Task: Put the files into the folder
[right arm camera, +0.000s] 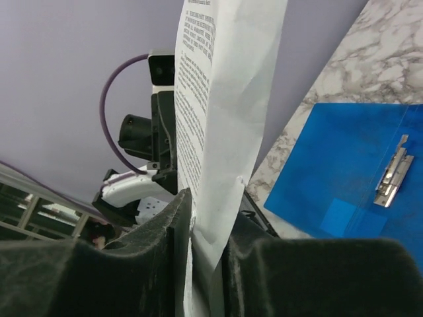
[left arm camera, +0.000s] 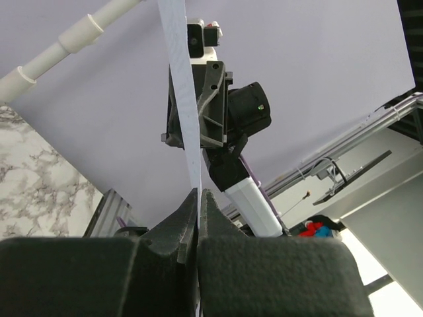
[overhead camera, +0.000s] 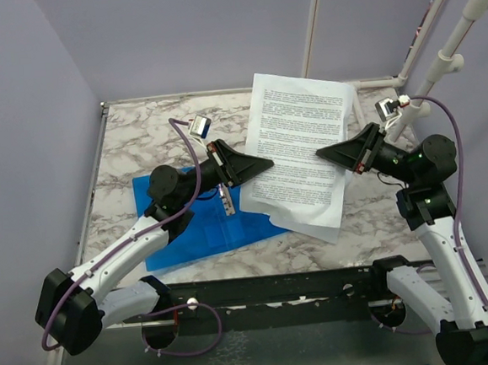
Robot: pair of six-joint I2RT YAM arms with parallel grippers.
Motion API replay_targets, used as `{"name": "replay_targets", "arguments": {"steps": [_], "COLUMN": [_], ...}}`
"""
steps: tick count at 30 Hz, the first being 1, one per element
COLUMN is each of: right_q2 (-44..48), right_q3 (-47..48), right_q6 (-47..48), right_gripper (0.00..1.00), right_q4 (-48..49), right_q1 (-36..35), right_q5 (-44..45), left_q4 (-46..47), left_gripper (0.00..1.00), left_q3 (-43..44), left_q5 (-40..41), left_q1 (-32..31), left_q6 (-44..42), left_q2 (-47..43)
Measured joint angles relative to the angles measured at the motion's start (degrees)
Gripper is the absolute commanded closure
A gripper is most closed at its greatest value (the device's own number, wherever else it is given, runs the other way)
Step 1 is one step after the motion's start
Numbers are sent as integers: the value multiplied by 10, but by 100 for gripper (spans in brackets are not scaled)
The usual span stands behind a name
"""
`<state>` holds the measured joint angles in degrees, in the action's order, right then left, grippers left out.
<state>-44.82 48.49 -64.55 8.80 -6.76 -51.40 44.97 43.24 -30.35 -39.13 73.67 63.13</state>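
Observation:
The files (overhead camera: 300,144), white sheets with dense black text, hang in the air between my two grippers, above the marble table. My left gripper (overhead camera: 264,166) is shut on their left edge. My right gripper (overhead camera: 326,153) is shut on their right edge. The left wrist view shows the sheets edge-on (left arm camera: 182,86) in its pinched gripper (left arm camera: 198,195). The right wrist view shows the printed files (right arm camera: 225,99) in its gripper (right arm camera: 205,211). The blue folder (overhead camera: 197,228) lies open and flat under the left arm, metal clip (overhead camera: 226,199) showing. The files' lower left corner overlaps it. It also shows in the right wrist view (right arm camera: 344,165).
White pipes (overhead camera: 449,48) stand at the table's back right corner. Purple walls close the back and the left side. A black rail (overhead camera: 278,294) runs along the near edge between the arm bases. The marble table (overhead camera: 138,131) shows bare behind the folder.

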Motion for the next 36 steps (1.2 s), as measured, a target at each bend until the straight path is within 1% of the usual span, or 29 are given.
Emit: {"name": "replay_targets", "arguments": {"steps": [2, 4, 5, 7, 10, 12, 13, 16, 20, 22, 23, 25, 28, 31, 32, 33, 36], "right_q2": [0, 2, 2, 2, 2, 1, 0, -11, -34, -49, -57, -81, -120, -158, -169, -183, -217], "right_q3": [0, 1, 2, 4, 11, 15, 17, 24, 31, 34, 37, 45, 60, 75, 79, 86, 101], "right_q6": [4, 8, 10, 16, 26, 32, 35, 46, 67, 83, 92, 112, 148, 182, 191, 202, 226], "right_gripper": [98, 99, 99, 100, 99, 100, 100, 99, 100, 99, 99, 99, 99, 99, 99, 100, 99], "right_q4": [-2, -7, -12, -20, -32, -40, -44, -54, -72, -89, -96, -114, -143, -172, -180, -190, -209], "right_q1": [0, 0, 0, 0, 0, 0, 0, 0, -3, -11, -16, -35, -77, -113, -121, -131, -148], "right_q5": [2, 5, 6, 9, 14, 18, 20, 26, 31, 39, 45, 59, 87, 122, 132, 144, 174], "left_q4": [-6, -10, -12, -19, -45, -74, -100, -157, -274, -329, -354, -401, -467, -535, -539, -568, -611], "left_gripper": [100, 100, 97, 83, 57, 42, 37, 26, 21, 14, 14, 11, 1, 1, 1, 1, 1], "left_q3": [0, -2, -5, -9, -14, -15, -16, -16, -13, -8, -6, -5, -1, -1, 0, 0, 0], "left_q5": [0, 2, 3, 6, 16, 28, 38, 61, 124, 162, 180, 213, 261, 313, 323, 341, 385], "left_q1": [0, 0, 0, 0, 0, 0, 0, 3, 8, 10, 12, 13, 13, 13, 13, 13, 13], "left_q6": [-6, -11, -14, -21, -35, -49, -62, -89, -144, -172, -184, -205, -232, -254, -259, -265, -277], "left_q2": [-4, -10, -13, -21, -32, -43, -52, -75, -118, -136, -143, -153, -157, -157, -157, -157, -156]}}
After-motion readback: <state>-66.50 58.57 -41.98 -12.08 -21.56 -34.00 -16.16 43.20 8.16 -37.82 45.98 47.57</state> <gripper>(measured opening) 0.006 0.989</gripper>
